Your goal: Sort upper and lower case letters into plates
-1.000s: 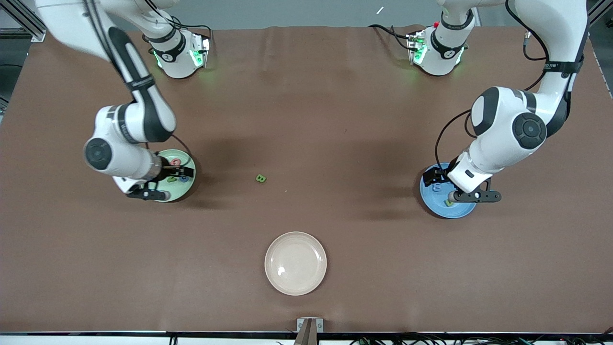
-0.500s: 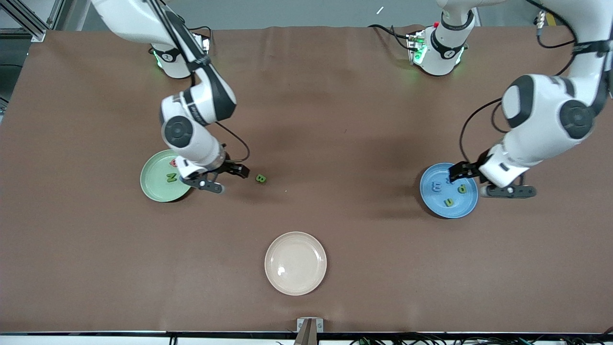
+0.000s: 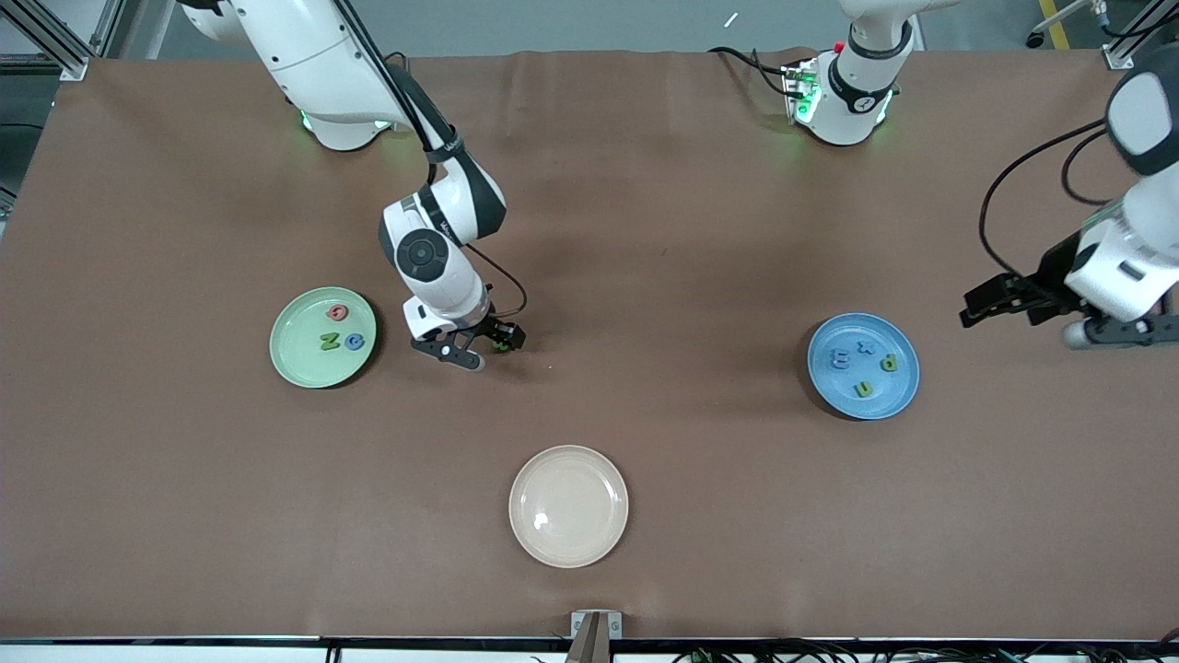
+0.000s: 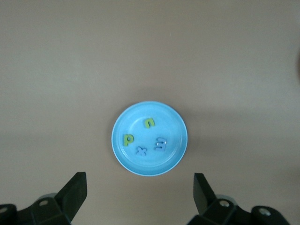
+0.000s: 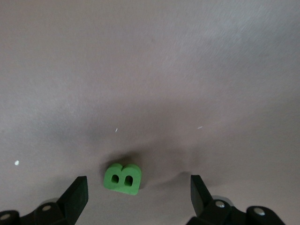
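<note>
The right gripper (image 3: 486, 344) hangs low over the small chunky green letter B (image 5: 123, 178), fingers spread wide and grasping nothing. The B lies flat on the brown table (image 3: 645, 230), between the pale mint green round plate (image 3: 299, 364) and the medium blue round plate (image 3: 898, 391), closer to the mint one (where the capitals sit). To grasp well, it should centre the B between the fingers, descend straight, then close. The left gripper (image 3: 999, 304) is still drawing away, released, raised toward the left arm's end of the table.
</note>
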Controlling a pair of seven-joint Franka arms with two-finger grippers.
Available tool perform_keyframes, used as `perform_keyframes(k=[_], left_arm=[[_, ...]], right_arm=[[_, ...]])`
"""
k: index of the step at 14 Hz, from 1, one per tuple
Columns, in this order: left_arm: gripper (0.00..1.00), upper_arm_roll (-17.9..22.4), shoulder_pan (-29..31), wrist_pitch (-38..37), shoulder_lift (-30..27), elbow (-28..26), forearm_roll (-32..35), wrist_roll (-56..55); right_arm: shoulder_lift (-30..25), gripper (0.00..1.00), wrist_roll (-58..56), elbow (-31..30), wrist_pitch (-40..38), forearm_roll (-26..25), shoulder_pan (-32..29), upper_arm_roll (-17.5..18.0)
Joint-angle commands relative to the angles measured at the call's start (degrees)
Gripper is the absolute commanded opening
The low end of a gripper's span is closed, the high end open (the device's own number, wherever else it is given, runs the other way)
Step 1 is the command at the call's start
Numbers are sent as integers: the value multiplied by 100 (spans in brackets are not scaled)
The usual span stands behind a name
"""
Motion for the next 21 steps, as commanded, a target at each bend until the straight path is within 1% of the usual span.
perform_keyframes(k=[1, 2, 4, 5, 6, 8, 12, 13, 14, 16, 17, 18, 19, 20, 21], left_arm=[[100, -2, 156, -459, -412, 196, -86, 85], [100, 6, 183, -714, -466, 353, -86, 77], [100, 7, 297, -1356, -466, 853, -86, 86], [100, 7, 341, -1550, -440, 1065, -68, 77], [100, 7, 376, -1647, -414, 1162, -68, 164], [100, 15, 377, -1648, -405, 1155, 10, 305], [100, 7, 359, -1657, -396, 1137, 143, 323], [100, -11, 359, -1692, -405, 1120, 143, 306], [100, -28, 359, -1779, -396, 1120, 134, 253], [100, -46, 341, -1772, -405, 1163, 134, 314], [100, -55, 315, -1772, -422, 1155, 134, 314], [100, -72, 298, -1772, -422, 1155, 134, 314], [100, -99, 297, -1772, -414, 1163, 134, 314], [100, -99, 297, -1763, -405, 1155, 125, 314], [100, -90, 324, -1754, -405, 1155, 125, 314]], right_arm=[[103, 85, 304, 138, 7, -16, 152, -73], [164, 83, 427, 199, 7, -34, 188, -82], [217, 77, 463, 244, -2, -34, 205, -82], [218, 73, 463, 261, -2, -34, 205, -91], [226, 70, 463, 262, -2, -34, 205, -91], [235, 67, 463, 279, -2, -34, 197, -99], [297, 67, 455, 297, -2, -165, 197, -108], [305, 66, 463, 297, -2, -218, 197, -108], [305, 62, 455, 297, -2, -227, 197, -108], [323, 50, 455, 297, -2, -288, 197, -108], [323, 41, 455, 297, -2, -350, 188, -108], [323, 30, 455, 305, -11, -350, 162, -108], [314, 14, 455, 305, -28, -341, 127, -108], [297, 3, 437, 305, -89, -341, 92, -108], [244, 0, 411, 297, -107, -350, 30, -117]])
